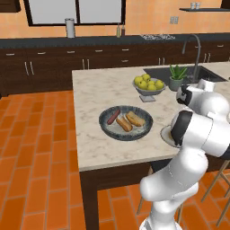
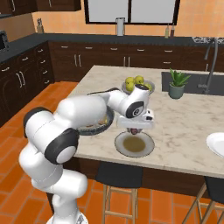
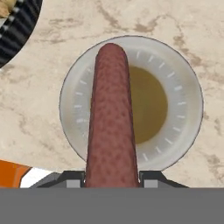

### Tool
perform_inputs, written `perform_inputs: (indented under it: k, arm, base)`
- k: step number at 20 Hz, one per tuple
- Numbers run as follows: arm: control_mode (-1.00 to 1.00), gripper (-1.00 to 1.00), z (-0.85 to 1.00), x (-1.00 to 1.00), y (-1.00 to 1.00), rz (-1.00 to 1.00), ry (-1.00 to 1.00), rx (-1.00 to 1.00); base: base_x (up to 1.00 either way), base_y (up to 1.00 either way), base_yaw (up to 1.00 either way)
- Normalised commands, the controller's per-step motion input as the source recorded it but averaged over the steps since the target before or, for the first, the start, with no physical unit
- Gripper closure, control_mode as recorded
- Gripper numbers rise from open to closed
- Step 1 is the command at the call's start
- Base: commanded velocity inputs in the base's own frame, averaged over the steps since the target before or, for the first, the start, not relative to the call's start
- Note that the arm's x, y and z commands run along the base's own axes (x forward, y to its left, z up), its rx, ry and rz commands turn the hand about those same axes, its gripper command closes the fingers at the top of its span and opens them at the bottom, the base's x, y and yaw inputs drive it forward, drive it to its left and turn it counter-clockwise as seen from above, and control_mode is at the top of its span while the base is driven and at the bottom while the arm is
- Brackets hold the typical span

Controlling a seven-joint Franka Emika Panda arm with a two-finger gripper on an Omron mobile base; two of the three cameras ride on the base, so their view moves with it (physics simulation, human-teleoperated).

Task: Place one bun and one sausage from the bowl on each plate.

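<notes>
Hand view shows me the gripper (image 3: 112, 177) clamped on a sausage (image 3: 111, 118), which runs up the middle of the frame above the greyish-beige plate (image 3: 183, 83) on the marble counter (image 3: 39, 109). In the left base view the bowl (image 1: 106, 127) sits centre frame with another sausage (image 1: 113, 117) and two buns (image 1: 130, 121). In the right base view the white plate (image 2: 216, 143) lies at the right edge.

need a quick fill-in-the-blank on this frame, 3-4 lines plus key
1. The gripper holds a ____ between its fingers.
2. It hangs over the greyish-beige ____.
3. The dark bowl holds two buns and ____ sausage.
4. The footed bowl of yellow-green fruit stands beside a potted ____.

Missing words: sausage; plate; one; plant
</notes>
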Motion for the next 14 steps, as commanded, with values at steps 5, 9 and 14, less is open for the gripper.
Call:
perform_inputs:
  k: [5,9,14]
  arm:
    - [-1.00,1.00,-0.47,0.01,-0.16,0.00,0.00,0.00]
    - [-1.00,1.00,-0.47,0.00,0.00,0.00,-0.01,0.00]
    - [-1.00,1.00,-0.30,0.00,-0.03,0.00,-0.07,0.00]
  base:
    - [0.00,0.00,0.00]
    - [0.00,0.00,0.00]
    - [0.00,0.00,0.00]
